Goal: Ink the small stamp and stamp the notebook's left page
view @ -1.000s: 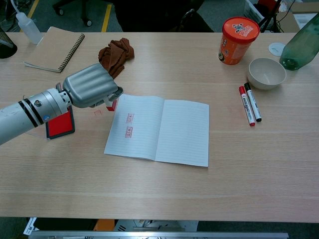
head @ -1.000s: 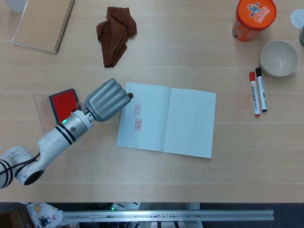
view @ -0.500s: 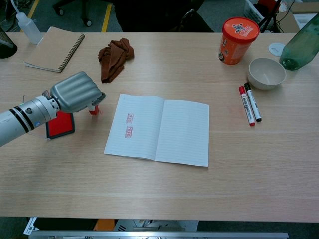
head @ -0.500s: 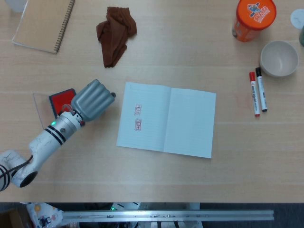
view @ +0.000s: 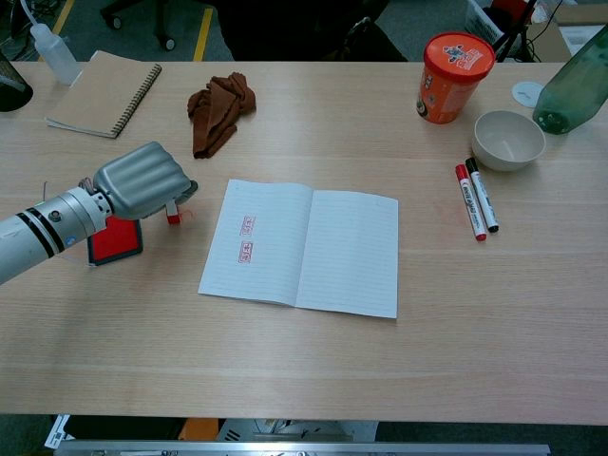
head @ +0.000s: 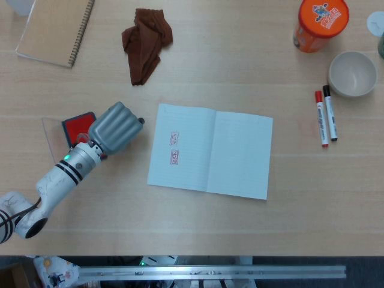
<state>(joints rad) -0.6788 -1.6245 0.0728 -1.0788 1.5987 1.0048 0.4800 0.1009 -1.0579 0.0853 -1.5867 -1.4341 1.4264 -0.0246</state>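
Left hand (view: 142, 180) gripping small stamp (view: 173, 215) on tabletop (view: 304, 370) near left edge, beside red ink pad (view: 114, 237), open notebook (view: 300, 247) at centre bearing two red imprints (view: 246, 238) on left page.

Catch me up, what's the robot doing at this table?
The left hand holds the small stamp just left of the open notebook, beside the red ink pad. The stamp's base is at or just above the table; contact is unclear. The notebook's left page already carries two red stamp marks. The right hand is not in view.
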